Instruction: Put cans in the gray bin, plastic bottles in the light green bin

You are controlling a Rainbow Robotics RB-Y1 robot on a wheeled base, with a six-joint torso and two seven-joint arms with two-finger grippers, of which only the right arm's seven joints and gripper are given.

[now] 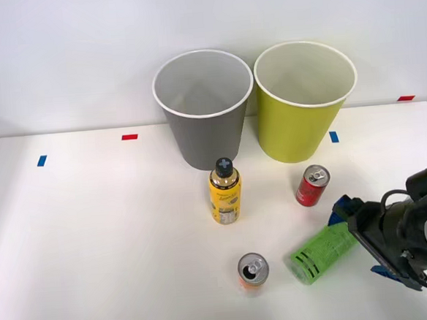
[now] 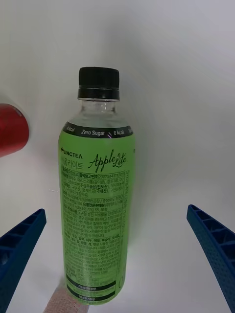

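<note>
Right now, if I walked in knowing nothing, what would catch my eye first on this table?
Probably the two big bins at the back, the gray bin standing beside the light green bin. Next, the green bottle lying on its side at the near right, with the right gripper open above it, its blue fingers apart. A yellow bottle stands upright mid-table, with a red can and an orange can nearby.
</note>
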